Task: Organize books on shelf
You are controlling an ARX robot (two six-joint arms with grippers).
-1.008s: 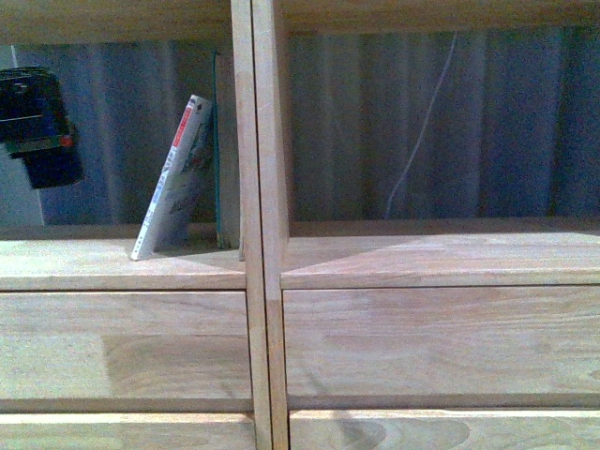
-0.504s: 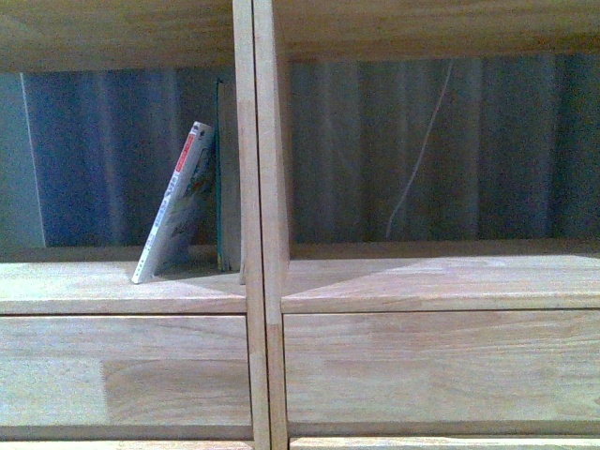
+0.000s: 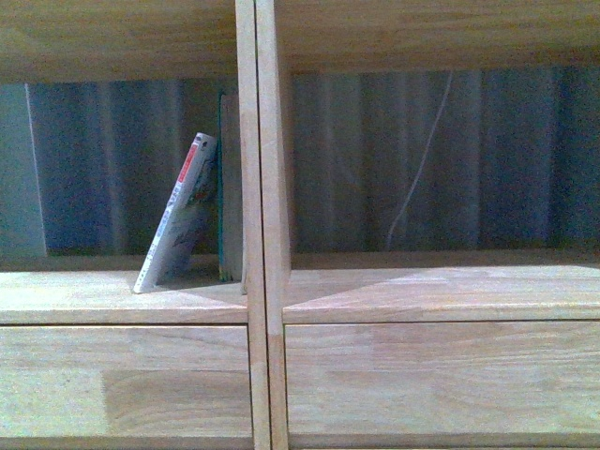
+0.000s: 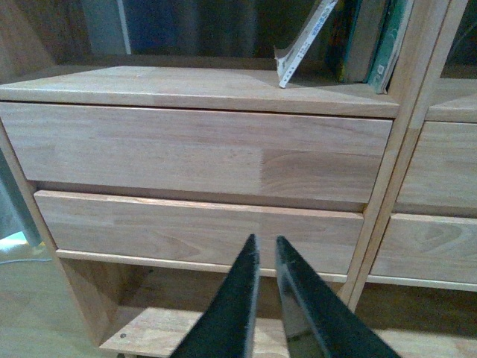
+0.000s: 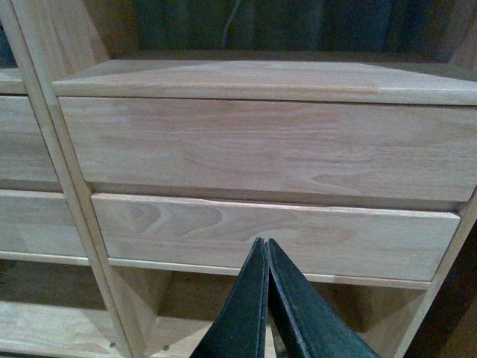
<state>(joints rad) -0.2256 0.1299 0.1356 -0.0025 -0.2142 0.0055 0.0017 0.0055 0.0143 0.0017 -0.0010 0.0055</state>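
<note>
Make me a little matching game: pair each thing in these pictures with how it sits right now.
Things:
1. white book
2. green book
3. left pincer
4. right pincer

States:
a. tips pressed together
b. leaning over
c. standing upright against the shelf post
d. tips slightly apart, holding nothing

Pairs: 1-b, 2-c, 3-d, 4-a

Dim, bluish, grainy pictures; soft shadow falls beside the leaning paperback [image 3: 178,214].
</note>
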